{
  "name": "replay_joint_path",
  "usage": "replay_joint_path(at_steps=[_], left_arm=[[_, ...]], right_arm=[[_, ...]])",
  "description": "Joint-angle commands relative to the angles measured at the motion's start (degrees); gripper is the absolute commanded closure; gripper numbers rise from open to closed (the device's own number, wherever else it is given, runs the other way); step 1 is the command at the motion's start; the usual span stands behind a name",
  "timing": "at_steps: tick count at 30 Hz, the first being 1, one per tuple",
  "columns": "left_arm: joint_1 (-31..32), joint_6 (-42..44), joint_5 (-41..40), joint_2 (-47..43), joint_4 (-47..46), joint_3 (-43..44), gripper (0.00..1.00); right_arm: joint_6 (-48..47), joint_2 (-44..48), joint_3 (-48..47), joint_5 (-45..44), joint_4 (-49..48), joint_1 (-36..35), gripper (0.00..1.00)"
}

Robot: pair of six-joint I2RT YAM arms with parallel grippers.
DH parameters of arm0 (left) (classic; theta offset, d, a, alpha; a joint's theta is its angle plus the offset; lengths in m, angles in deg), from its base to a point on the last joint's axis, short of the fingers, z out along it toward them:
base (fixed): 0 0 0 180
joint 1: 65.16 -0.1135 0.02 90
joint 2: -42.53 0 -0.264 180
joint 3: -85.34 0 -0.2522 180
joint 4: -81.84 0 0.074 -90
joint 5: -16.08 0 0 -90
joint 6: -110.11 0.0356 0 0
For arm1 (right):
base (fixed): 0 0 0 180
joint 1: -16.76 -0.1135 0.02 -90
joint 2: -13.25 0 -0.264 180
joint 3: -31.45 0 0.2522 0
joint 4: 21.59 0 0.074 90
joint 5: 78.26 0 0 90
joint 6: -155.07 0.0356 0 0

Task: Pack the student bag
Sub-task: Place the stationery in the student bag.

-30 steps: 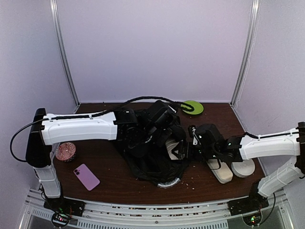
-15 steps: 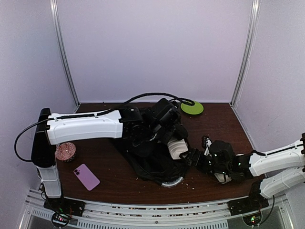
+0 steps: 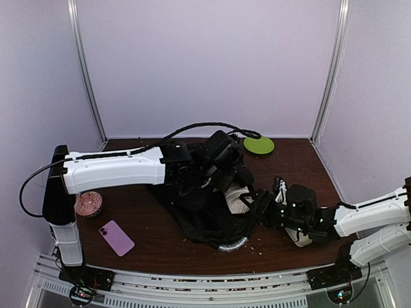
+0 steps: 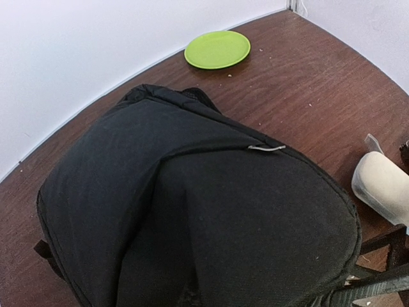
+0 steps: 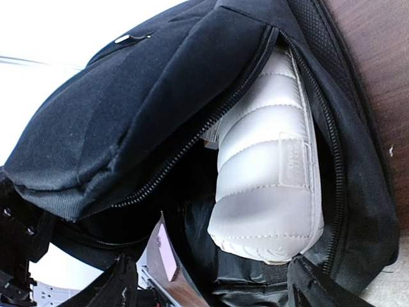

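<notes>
The student bag (image 3: 196, 221), black and soft, lies mid-table with its zipped mouth facing right. My left gripper (image 3: 217, 168) is shut on the fabric of its top; in the left wrist view the bag (image 4: 192, 192) fills the lower middle of the frame and hides the fingers. A white quilted pouch (image 5: 271, 173) sticks partly out of the open mouth of the bag (image 5: 128, 96). My right gripper (image 5: 217, 291) is open just in front of the pouch's end, one dark finger on each side and no contact visible. From above, the right gripper (image 3: 258, 204) sits beside the pouch (image 3: 238, 196).
A green plate (image 3: 259, 144) lies at the back right. A pink phone (image 3: 116, 237) and a round patterned item (image 3: 88, 204) lie at the left. A pale object (image 3: 298, 236) lies under the right arm.
My right arm has dropped lower and nearer the table's front, its gripper still facing the bag's mouth. My left arm shifted the bag's top slightly to the right.
</notes>
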State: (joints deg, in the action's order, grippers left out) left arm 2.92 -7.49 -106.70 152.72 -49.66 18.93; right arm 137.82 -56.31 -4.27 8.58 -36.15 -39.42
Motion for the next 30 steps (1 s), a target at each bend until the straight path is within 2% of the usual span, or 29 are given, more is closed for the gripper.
replay_joint_path(at_steps=[1, 8, 19, 30], left_arm=[[0.22, -1.4, 0.85, -1.04, -7.26, 2.68, 1.0], [0.22, -1.23, 1.49, -1.88, -7.31, 2.44, 1.0], [0.22, -1.06, 0.71, -2.03, -7.7, 2.8, 1.0], [0.31, -2.3, 3.77, -3.17, -7.68, 2.53, 1.0]], right_arm=[[3.36, -1.81, -2.65, 2.76, 0.87, -0.31, 0.2], [7.61, -6.94, -1.24, 3.82, -4.04, -0.24, 0.21], [9.31, -4.53, -0.43, 1.22, 2.36, -1.53, 0.16], [8.71, -12.81, -3.71, -0.95, -2.0, -0.3, 0.25]])
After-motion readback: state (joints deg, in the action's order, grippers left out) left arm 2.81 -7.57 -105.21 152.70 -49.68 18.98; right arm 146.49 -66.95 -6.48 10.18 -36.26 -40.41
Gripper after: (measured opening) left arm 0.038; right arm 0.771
